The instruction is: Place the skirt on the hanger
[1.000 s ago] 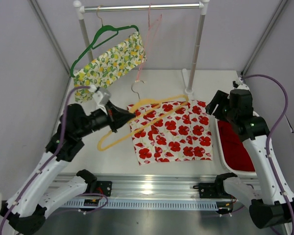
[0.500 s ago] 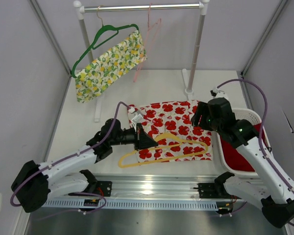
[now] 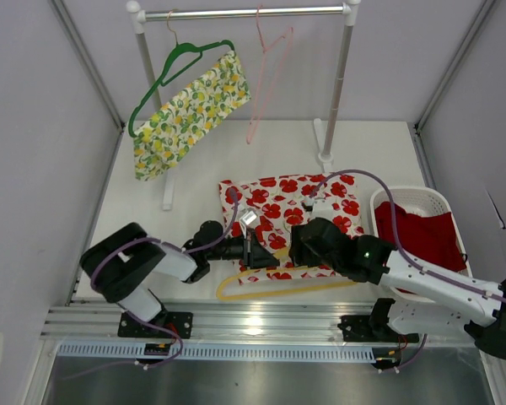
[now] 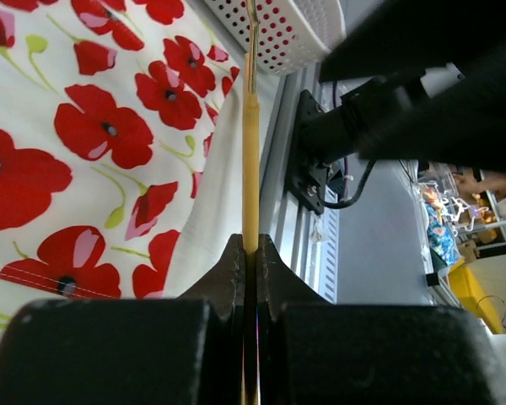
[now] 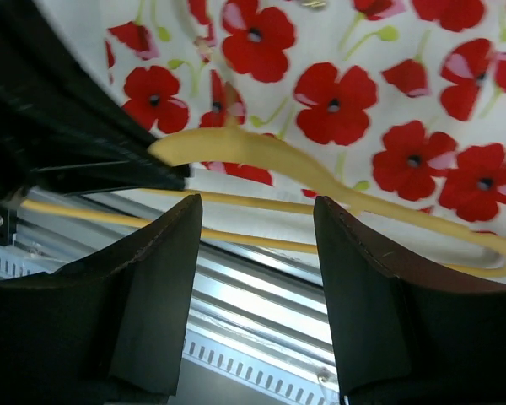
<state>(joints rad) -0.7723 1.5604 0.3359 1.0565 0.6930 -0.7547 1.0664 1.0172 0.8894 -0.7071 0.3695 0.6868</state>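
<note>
Two arms, white shell links and black joint housings. Left arm [image 3: 139,266], lower left of the top view: thin purple cable runs along it. Right arm [image 3: 430,283], lower right: same purple cable, arcing over a black wrist block. Black base brackets [image 3: 164,325] bolted on the silver rail [image 3: 253,319] at the bottom edge. Left gripper [image 4: 250,249]: matte black fingers [image 4: 223,278], wedge tips, blocky black bodies below. Right gripper [image 5: 255,211]: broad dark slab fingers [image 5: 152,287], rounded top corners, faint scuffs on the edges.
</note>
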